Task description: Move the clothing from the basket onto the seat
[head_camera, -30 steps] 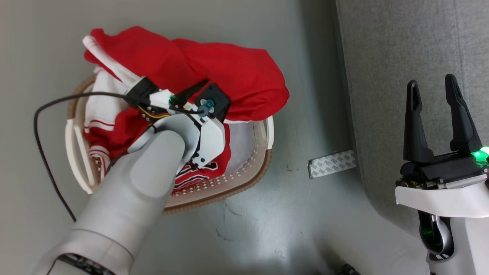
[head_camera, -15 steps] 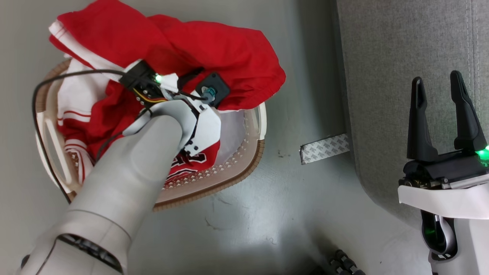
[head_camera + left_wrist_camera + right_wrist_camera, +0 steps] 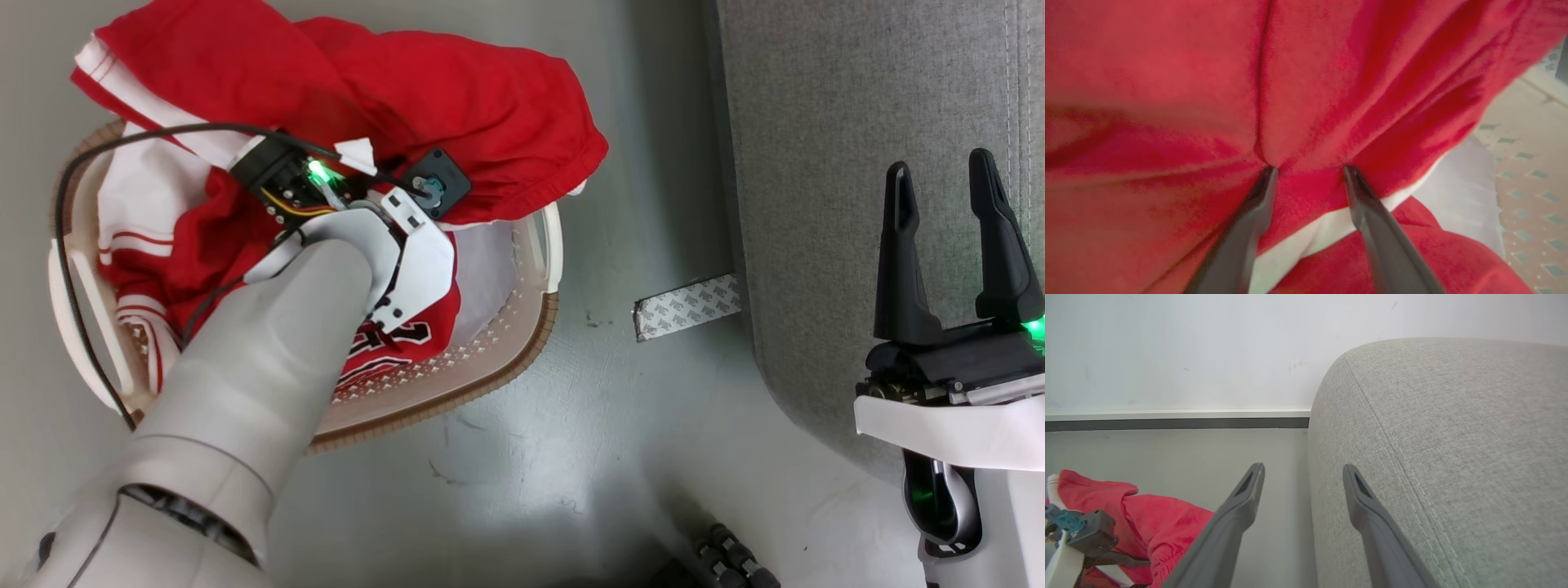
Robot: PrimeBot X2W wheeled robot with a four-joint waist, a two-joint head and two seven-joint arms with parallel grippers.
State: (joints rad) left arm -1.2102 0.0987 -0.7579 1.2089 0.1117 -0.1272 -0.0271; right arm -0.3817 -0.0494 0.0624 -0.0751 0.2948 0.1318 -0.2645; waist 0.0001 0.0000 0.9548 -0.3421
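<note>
The red clothing (image 3: 457, 106) with white stripes and lettering lies heaped in and over the far rim of the cream basket (image 3: 490, 367). My left wrist (image 3: 408, 261) reaches into the heap, and the cloth covers its fingers there. In the left wrist view my left gripper (image 3: 1309, 169) is open, both tips pressed into the red fabric (image 3: 1167, 81). My right gripper (image 3: 940, 175) stands open and empty at the lower right, over the edge of the grey seat (image 3: 857, 122). The right wrist view shows that gripper (image 3: 1303, 471) by the seat's rounded corner (image 3: 1453, 437), with the clothing (image 3: 1159, 522) at its lower left.
A pale white liner cloth (image 3: 486, 269) lies on the basket's floor. A strip of grey tape (image 3: 688, 306) is stuck to the floor between basket and seat. A black cable (image 3: 69, 269) loops past the basket's left side. A wall with a dark baseboard (image 3: 1167, 422) runs behind.
The head camera has shifted, sliding the whole scene up and left. My left wrist has turned and its finger has gone under the red fabric, whose top-left fold has spread leftward. The right gripper is unchanged.
</note>
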